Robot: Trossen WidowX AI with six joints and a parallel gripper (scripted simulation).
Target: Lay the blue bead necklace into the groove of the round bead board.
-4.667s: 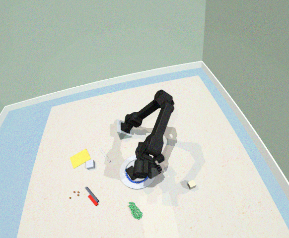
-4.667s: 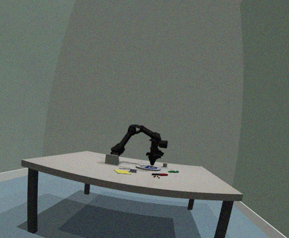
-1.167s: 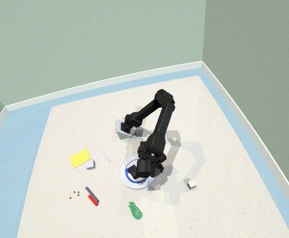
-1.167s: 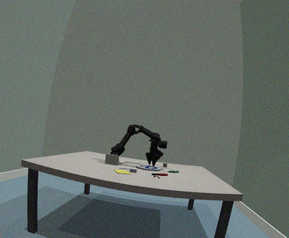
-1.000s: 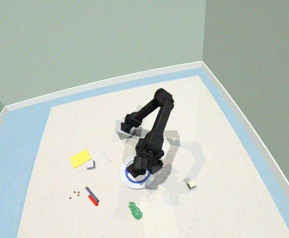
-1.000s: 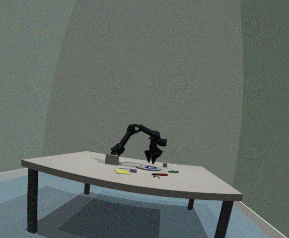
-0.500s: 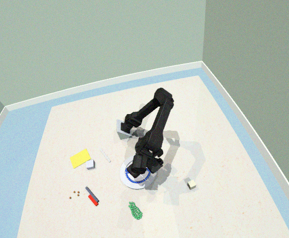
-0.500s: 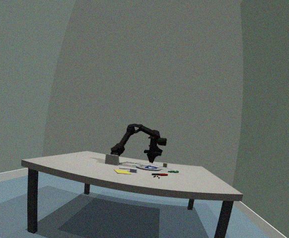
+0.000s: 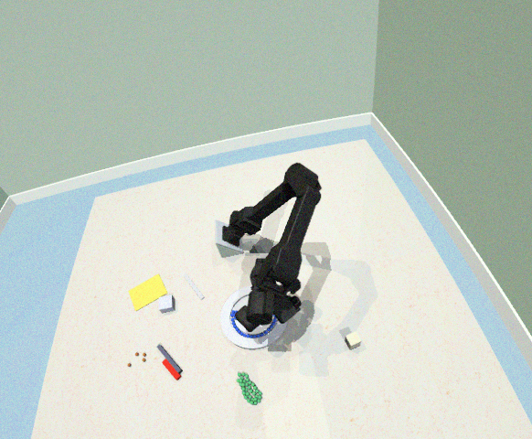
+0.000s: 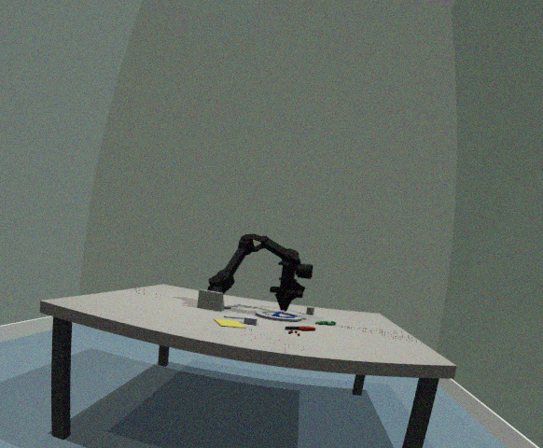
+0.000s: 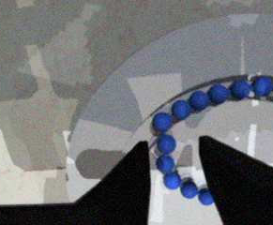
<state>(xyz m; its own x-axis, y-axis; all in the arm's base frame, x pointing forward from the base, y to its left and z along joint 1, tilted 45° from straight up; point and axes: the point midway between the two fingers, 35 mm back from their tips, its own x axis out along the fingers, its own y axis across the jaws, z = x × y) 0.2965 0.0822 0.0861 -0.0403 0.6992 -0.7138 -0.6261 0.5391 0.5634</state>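
Observation:
The round bead board (image 9: 226, 326) (image 10: 266, 316) (image 11: 192, 52) lies flat under my arm. The blue bead necklace (image 9: 252, 336) (image 11: 200, 100) lies on it. In the wrist view, the upper row of beads follows the groove's curve; at the left the strand turns back and runs inside the groove, over the board's inner disc. My gripper (image 10: 285, 308) (image 11: 173, 146) points down just above the board, partly open and empty. Its fingertips stand on either side of the turned-back beads in the wrist view. The right finger hides the strand's further course, and my arm hides part of the ring in the top view.
A green bead necklace (image 9: 250, 388) (image 10: 325, 323), a red and dark marker (image 9: 171, 369), a few small brown balls (image 9: 143, 354), a grey block (image 9: 166, 304), a yellow sheet (image 9: 147, 292), a white strip (image 9: 194, 287) and a cream cube (image 9: 353, 340) surround the board. A grey wedge (image 10: 210, 300) stands by the arm's base.

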